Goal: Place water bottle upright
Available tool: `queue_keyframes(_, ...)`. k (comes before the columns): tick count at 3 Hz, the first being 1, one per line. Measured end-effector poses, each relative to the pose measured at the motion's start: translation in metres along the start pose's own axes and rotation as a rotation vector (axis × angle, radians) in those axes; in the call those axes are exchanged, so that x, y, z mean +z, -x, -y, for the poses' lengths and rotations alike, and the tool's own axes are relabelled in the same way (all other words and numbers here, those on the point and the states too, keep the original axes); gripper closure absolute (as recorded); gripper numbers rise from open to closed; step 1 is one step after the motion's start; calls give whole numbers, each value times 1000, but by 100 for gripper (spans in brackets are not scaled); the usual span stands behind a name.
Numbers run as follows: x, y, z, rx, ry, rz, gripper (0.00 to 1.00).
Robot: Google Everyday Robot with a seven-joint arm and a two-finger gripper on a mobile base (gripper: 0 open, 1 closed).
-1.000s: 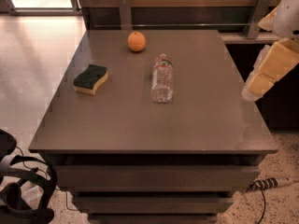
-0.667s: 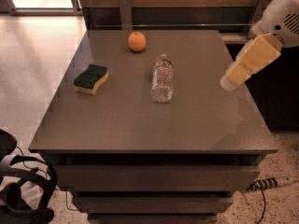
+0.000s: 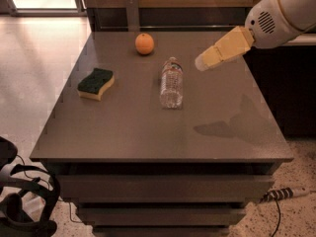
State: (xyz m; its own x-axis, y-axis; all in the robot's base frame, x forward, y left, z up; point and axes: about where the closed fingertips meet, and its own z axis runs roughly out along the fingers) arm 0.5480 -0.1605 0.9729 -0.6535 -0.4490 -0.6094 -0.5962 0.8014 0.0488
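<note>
- One water bottle point(image 3: 171, 83), one orange point(image 3: 144, 43) and one green-topped yellow sponge point(image 3: 96, 83) are counted on the table point(image 3: 123, 132).
- The water bottle is seen lying on its side near the table's middle, its white cap pointed at the far edge, with the orange just beyond it and the sponge well to its left.
- One gripper point(image 3: 202, 62) is held above the table, to the right of the bottle's cap and apart from it; it is fully open.
- Compared with the earlier frames, the gripper has been brought leftward from the table's right edge; the three objects are unmoved.
- The tabletop is grey-brown and smooth, and the arm's shadow is cast at its right. Speckled floor and a cable point(image 3: 281, 195) are seen below.
</note>
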Motion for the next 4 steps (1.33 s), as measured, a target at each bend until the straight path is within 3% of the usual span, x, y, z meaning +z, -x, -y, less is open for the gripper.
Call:
queue_keyframes(1, 13, 20, 21, 104, -77, -42, 0)
queue_keyframes(2, 17, 39, 37, 209, -120, -93, 0)
queue_keyframes(3, 18, 38, 37, 206, -119, -93, 0)
queue_keyframes(4, 25, 36, 38, 253, -120, -114, 0)
